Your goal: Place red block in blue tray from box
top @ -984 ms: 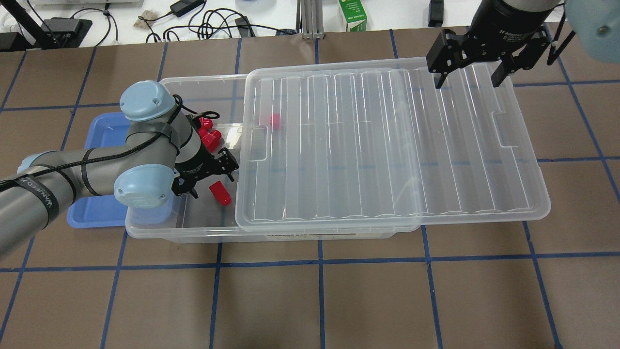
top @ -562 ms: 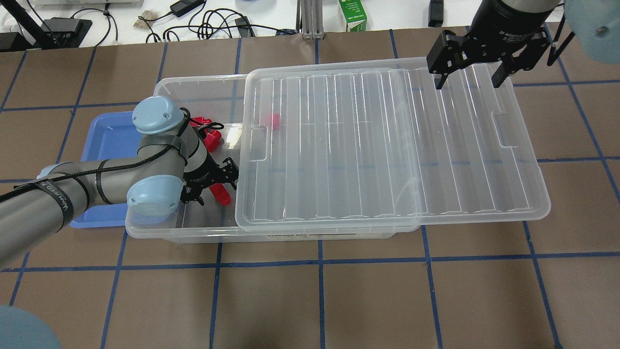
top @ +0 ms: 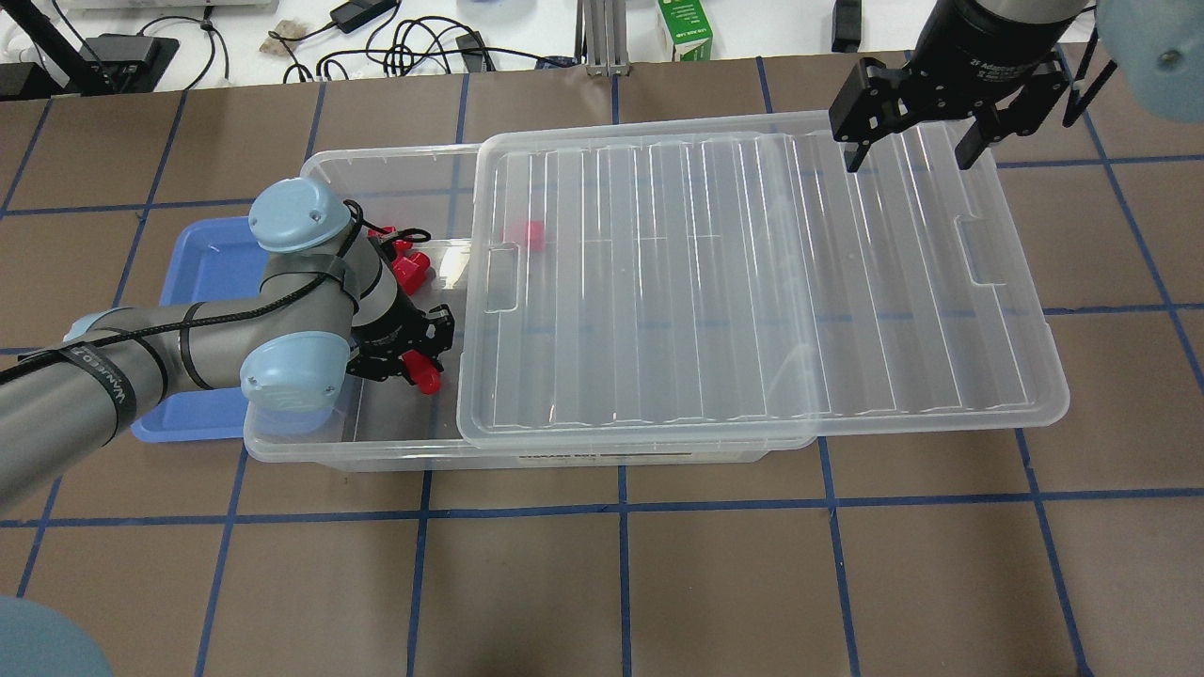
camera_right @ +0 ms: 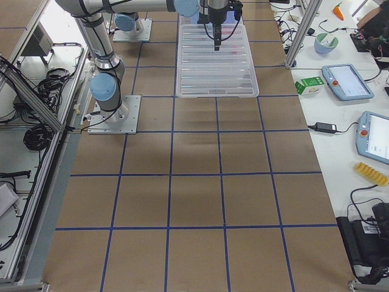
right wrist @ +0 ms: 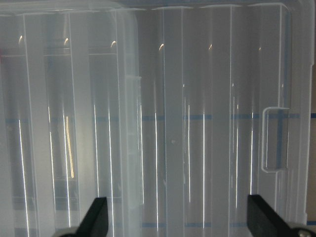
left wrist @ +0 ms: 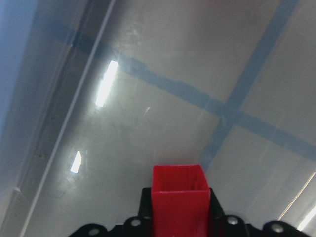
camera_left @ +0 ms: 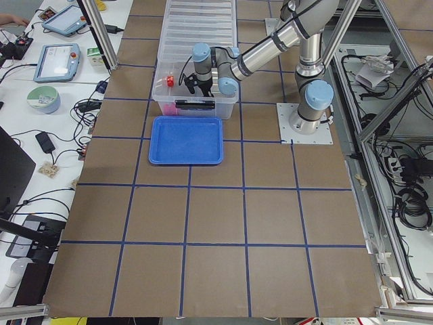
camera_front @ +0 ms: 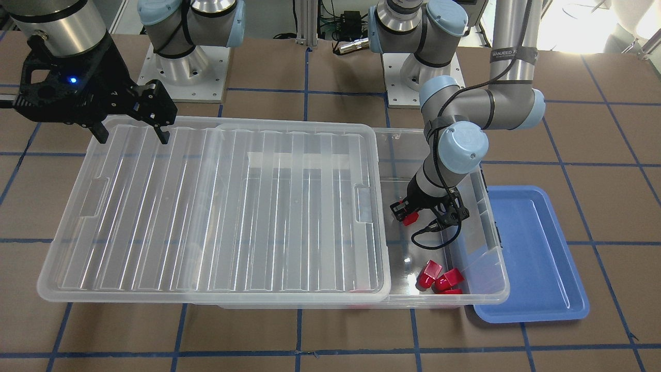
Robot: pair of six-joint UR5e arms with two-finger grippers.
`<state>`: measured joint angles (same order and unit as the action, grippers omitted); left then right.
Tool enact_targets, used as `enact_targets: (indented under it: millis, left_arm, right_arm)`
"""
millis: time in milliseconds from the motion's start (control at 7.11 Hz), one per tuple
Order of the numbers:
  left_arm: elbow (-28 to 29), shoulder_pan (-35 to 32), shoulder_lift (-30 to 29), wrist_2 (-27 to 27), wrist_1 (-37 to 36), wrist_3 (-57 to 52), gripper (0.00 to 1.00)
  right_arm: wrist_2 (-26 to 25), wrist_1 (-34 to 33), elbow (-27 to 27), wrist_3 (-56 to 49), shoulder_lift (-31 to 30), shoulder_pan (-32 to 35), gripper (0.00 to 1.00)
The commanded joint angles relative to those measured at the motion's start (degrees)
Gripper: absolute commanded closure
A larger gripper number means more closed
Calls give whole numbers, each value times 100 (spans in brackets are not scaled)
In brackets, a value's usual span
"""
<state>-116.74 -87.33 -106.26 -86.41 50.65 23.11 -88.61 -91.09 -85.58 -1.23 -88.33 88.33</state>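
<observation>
Left gripper (top: 414, 362) is closed on one red block (left wrist: 180, 197), low inside the open end of the box (top: 376, 449); whether the block is clear of the floor I cannot tell. It looks glossy and squarish, its end face recessed. The pick seems made. What is left is lifting it over the wall to the blue tray (top: 209, 268) just beside the box, where no block shows. More red blocks (top: 410, 269) lie near. Far off, the right gripper (top: 905, 141) hangs open over the shifted lid (top: 752, 282).
</observation>
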Motion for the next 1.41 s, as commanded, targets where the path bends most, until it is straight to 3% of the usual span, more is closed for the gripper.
enact_targets:
  millis: [0, 281, 422, 703, 984, 1266]
  left_arm:
    - [630, 5, 376, 81, 1036, -25, 100]
    - [2200, 75, 641, 2, 3100, -566, 100]
    - [2608, 380, 651, -7, 3587, -1179, 100]
    - [2674, 1327, 677, -16, 3566, -2786, 100]
    - [2621, 2662, 319, 63, 3392, -4692, 100]
    - [2097, 2888, -305, 20, 1851, -5191, 100]
  right_arm:
    - [-16, 13, -2, -9, -18, 0, 0]
    - [-33, 13, -2, 0, -9, 0, 0]
    - [-25, 13, -2, -9, -18, 0, 0]
    - [-34, 4, 6, -18, -9, 0, 0]
    - [-42, 13, 7, -18, -18, 0, 0]
    - [-42, 21, -2, -18, -26, 0, 0]
